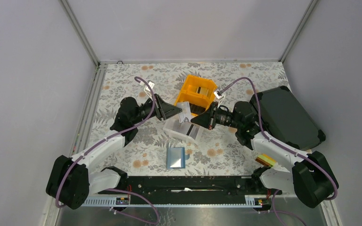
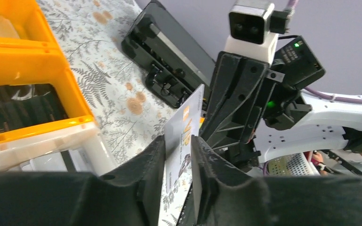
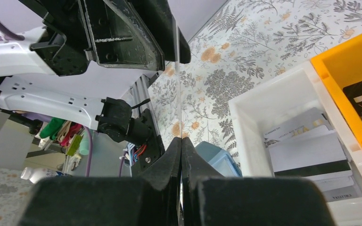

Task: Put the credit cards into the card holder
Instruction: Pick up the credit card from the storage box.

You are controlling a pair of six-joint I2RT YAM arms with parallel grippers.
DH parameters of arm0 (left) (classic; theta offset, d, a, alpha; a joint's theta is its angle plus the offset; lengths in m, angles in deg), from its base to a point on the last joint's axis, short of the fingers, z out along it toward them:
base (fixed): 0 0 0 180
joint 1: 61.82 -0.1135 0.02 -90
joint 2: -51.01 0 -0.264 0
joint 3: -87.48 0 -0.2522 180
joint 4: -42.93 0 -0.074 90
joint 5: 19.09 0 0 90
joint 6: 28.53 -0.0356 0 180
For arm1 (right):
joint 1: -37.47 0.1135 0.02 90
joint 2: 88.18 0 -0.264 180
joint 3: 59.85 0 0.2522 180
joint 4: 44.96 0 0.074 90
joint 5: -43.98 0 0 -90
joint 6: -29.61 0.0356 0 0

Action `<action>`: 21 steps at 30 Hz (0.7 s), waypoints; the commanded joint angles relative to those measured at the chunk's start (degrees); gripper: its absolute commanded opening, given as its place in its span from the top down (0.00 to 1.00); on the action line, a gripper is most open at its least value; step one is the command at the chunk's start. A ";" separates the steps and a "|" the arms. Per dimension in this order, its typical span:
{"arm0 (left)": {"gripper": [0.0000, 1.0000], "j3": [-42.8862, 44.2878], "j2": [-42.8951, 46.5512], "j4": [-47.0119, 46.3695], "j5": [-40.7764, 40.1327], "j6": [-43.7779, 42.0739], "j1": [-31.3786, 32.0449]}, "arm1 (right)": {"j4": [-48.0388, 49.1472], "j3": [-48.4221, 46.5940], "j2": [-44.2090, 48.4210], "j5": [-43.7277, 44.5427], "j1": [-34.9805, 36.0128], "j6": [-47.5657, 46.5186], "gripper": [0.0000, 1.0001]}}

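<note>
My arms reach inward, left gripper (image 1: pixel 179 112) and right gripper (image 1: pixel 193 121) tip to tip, the right pinched on one credit card (image 2: pixel 185 129), the left closing on it.

Far bin (image 1: pixel 184 94): table centre, toward the rear.
Near bin (image 1: pixel 169 126): touching far bin's front; stacked cards (image 3: pixel 311 150) inside.
Card holder (image 1: pixel 175 157): before near bin, apart.
Hard case (image 1: pixel 285 117): right of both bins.
Held card (image 2: pixel 184 136): over near bin, between left gripper (image 1: pixel 179 112) and right gripper (image 1: pixel 194 120).

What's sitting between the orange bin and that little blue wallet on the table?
A white bin holding cards sits between the orange bin and the teal wallet, with bare floral cloth just before the wallet. The top view shows it best.
</note>
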 commanded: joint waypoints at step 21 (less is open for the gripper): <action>1.00 -1.64 4.17 -6.06 10.82 1.92 0.08 | 16.51 -3.27 -2.47 -4.16 0.48 13.30 0.58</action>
